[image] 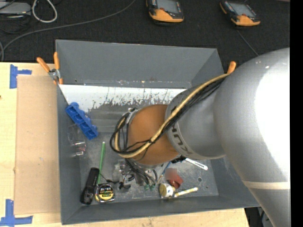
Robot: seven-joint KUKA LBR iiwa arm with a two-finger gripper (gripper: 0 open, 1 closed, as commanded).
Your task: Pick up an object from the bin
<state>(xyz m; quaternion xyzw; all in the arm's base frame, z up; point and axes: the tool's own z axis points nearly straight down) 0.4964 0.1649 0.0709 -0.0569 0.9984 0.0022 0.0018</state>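
Note:
My gripper [134, 174] is low in the bin's front middle, under the arm's orange cover, among small dark and green bits on the floor. A yellow and black tape measure [105, 193] lies just to its left at the front, beside a black handle-like tool [89, 186]. A thin green stick [102, 155] lies upright in the view, left of the gripper. To its right sit a small red piece [174, 178] and a round brass thing [165, 190] with a cream stick [187, 191].
A blue plastic block [81, 120] leans at the back left, with a clear plastic piece [75, 144] below it. A white stick [195, 164] pokes out under the arm on the right. The arm covers the bin's right half.

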